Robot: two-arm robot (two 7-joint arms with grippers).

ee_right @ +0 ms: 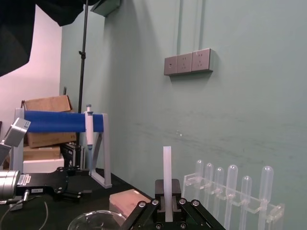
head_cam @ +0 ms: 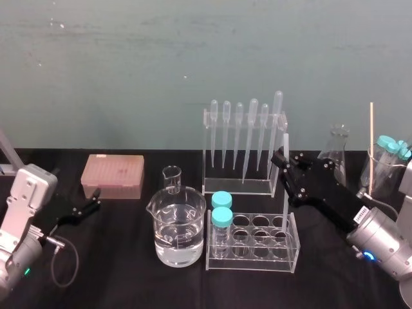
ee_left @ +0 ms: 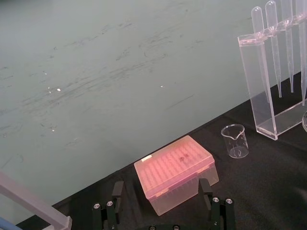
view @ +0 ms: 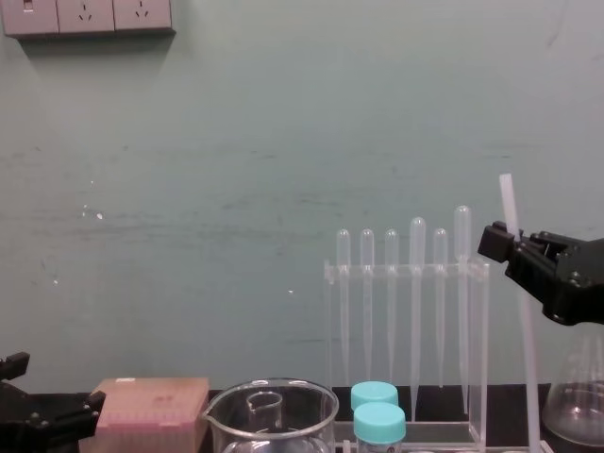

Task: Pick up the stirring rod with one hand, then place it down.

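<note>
**Right gripper (head_cam: 281,159) pinches the stirring rod (head_cam: 286,140) upright, centre-right of the head view.**
Its fingers (ee_right: 154,207) are closed snugly on the rod (ee_right: 167,172) partway along, the top poking above them. The rod stands just off the right end of the pipette rack (head_cam: 244,145), above the test-tube rack (head_cam: 254,243); I cannot tell where its lower end sits. The left gripper (head_cam: 90,205) rests at the lower left, fingers spread and holding nothing, near the pink tip box (head_cam: 112,176).

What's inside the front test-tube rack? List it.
Two teal-capped tubes stand in the test-tube rack's left holes; the other holes look empty. The stirring rod, upright in the right gripper, overlaps its right end; whether the tip enters a hole is unclear.
</note>
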